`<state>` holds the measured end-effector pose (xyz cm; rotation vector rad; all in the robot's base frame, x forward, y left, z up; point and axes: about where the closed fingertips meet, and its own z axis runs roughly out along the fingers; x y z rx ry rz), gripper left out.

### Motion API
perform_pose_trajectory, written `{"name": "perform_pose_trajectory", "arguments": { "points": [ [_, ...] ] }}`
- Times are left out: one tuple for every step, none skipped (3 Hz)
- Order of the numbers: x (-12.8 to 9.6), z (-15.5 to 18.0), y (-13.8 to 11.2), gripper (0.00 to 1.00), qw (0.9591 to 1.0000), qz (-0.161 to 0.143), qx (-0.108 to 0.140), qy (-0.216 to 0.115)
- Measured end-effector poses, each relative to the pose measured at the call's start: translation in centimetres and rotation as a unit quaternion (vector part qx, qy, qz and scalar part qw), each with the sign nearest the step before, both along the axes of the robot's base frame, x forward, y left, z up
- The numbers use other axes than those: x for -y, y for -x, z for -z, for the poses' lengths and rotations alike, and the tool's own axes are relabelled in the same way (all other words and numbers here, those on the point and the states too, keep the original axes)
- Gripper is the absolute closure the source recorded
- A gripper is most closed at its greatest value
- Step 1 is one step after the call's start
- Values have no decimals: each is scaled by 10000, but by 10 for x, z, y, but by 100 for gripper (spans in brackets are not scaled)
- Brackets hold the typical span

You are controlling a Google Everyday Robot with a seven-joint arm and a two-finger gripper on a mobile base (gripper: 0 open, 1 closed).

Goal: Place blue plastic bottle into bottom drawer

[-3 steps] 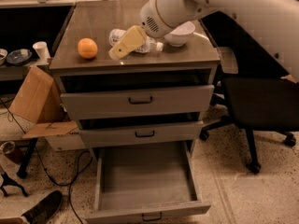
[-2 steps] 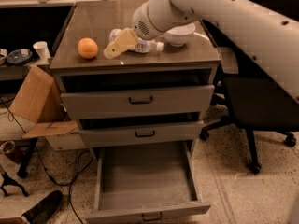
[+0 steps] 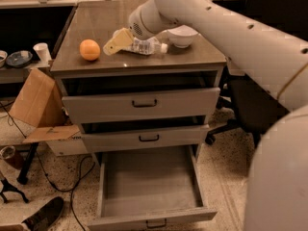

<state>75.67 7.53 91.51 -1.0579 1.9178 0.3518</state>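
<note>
Blue plastic bottle (image 3: 147, 46) lying on its side on the desk (image 3: 96, 18), to the right of the orange (image 3: 90, 49) and well apart from it. Its white cap points away from the orange, toward the white bowl (image 3: 182, 35), which sits farther right of the orange and a little behind it. The gripper (image 3: 114, 44), on the 1 white arm reaching in from the right, lies between the orange and the bottle, at the bottle's base end. Contact with the bottle cannot be confirmed, and whether the gripper is spread or closed cannot be told. The bottom drawer (image 3: 149, 182), lowest of 3, stands pulled out with a bare grey interior, well below the orange and slightly to its right.

Handling, as a judgement: the ribbed body looks thin-walled and light, so it should dent under a hard squeeze and roll readily on the smooth desk. Its contents cannot be seen. The ribs offer some purchase; the label band is likely slicker. The best hold appears to be across the middle of the body, square to its long axis, with moderate force. The cap end is narrow, and a hold at the base end invites pivoting. The bottle is not fragile, so a short drop into the drawer should do no harm.
</note>
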Motion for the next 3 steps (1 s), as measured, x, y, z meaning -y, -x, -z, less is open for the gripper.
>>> {"name": "perform_pose_trajectory", "arguments": {
  "points": [
    [-3,12,-20,0,9998,167,14,102],
    [5,24,-34,0,9991,371,-40,199],
    [22,41,-43,0,9975,619,-162,312]
  ]
}}
